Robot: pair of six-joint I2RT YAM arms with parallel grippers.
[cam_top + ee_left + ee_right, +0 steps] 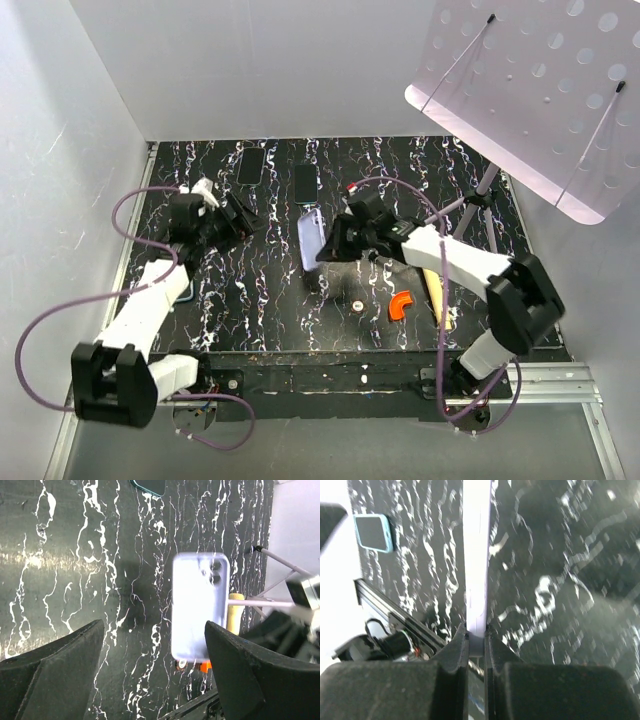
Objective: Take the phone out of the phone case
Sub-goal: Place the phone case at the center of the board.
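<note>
From above I see the whole black marbled table (260,320) and the white board with holes (540,90) at the far right. My left wrist camera and the top camera both show the open inside of the purple phone case (200,610) (two round camera holes near the top). A dark phone (250,165) lies at the far side and a small orange piece (400,305) lies nearer me. My right claw (476,631) is clenched on the case's thin edge and holds it upright. My left claw (155,630) is spread wide and faces the case's open inside, apart from it.
</note>
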